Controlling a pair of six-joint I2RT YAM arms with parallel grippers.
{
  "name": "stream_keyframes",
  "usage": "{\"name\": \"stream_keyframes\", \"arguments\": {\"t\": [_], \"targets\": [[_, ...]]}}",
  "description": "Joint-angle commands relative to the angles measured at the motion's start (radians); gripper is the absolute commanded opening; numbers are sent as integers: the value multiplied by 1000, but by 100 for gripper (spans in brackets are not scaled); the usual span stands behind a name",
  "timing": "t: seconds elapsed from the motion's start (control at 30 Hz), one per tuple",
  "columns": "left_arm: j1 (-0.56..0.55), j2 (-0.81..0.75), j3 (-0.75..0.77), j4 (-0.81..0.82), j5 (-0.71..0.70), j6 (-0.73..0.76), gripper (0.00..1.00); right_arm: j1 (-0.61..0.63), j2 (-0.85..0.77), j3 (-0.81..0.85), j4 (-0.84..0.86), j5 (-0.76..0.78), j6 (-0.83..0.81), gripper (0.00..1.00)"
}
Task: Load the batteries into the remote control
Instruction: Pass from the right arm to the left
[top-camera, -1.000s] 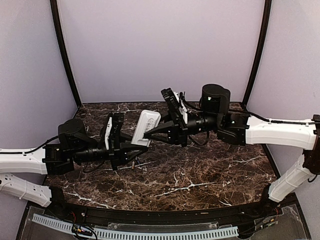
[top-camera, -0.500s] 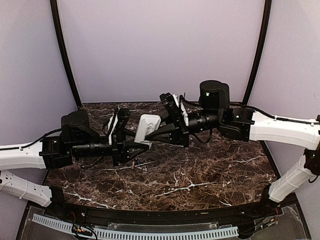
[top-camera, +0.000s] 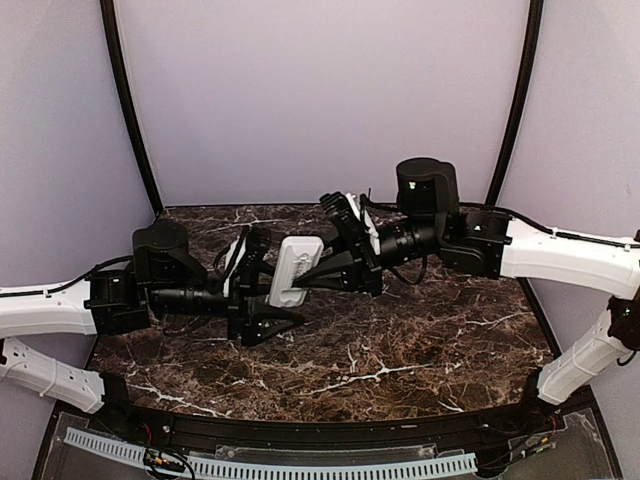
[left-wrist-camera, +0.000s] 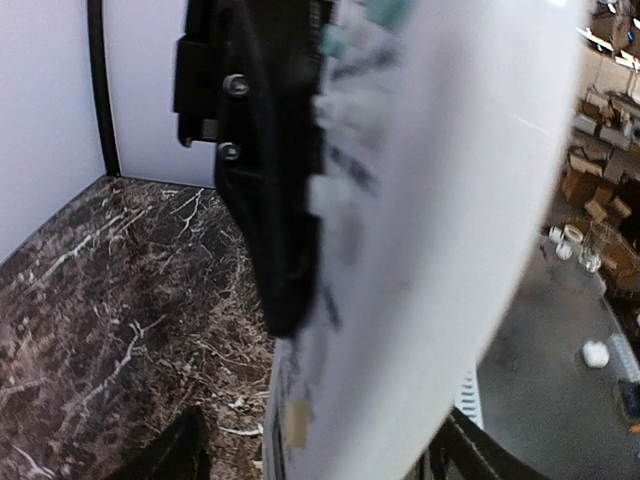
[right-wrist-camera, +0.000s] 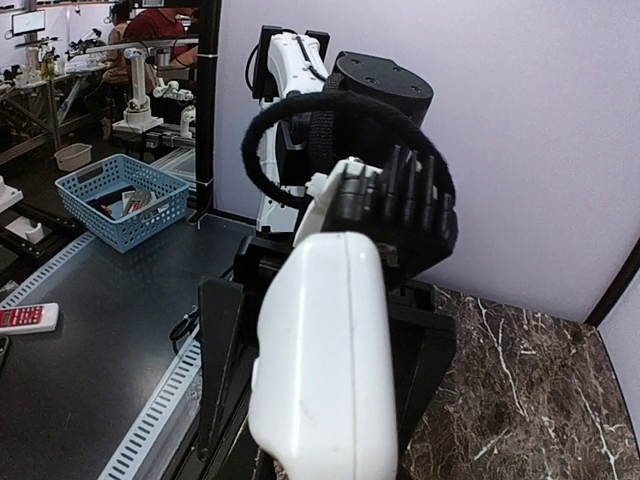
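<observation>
The white remote control (top-camera: 298, 268) hangs in the air above the middle of the table. My right gripper (top-camera: 322, 268) is shut on it from the right; one of its black fingers (left-wrist-camera: 270, 200) lies across the buttoned face. My left gripper (left-wrist-camera: 325, 455) faces it from the left and stands open, with a finger (right-wrist-camera: 215, 360) on either side of the handset and apart from it. In the right wrist view the remote control (right-wrist-camera: 330, 370) shows a smooth white side with a seam. The batteries are out of view.
The dark marble table (top-camera: 400, 350) lies under both arms, with purple walls behind. Beyond the table's edge are a grey bench with a blue basket (right-wrist-camera: 122, 200), a small red and white device (right-wrist-camera: 25, 318) and a slotted white cable duct (right-wrist-camera: 160, 415).
My left gripper has opened wide and let go of the remote control's lower end, shifting slightly right. The right gripper keeps its hold, and the remote has dropped a little lower.
</observation>
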Motion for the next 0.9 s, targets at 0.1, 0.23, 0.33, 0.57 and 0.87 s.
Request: {"name": "stream_keyframes", "arguments": {"t": [0.1,0.23,0.33,0.57,0.87], "targets": [[13,-7,109,-138,157,100,85,7,-21,108,-132,-90,-125,13],[13,46,154,-133,122,105,74,7,-15,108,-123,-89,-139,13],[13,59,156,-94,150,107,69,7,-10,116,-133,-91,-147,13],[13,68,147,-75,115,109,35,8,-14,115,-114,-27,-131,13],[12,48,128,-59,33,93,0,8,-27,90,-69,38,-102,34]]}}
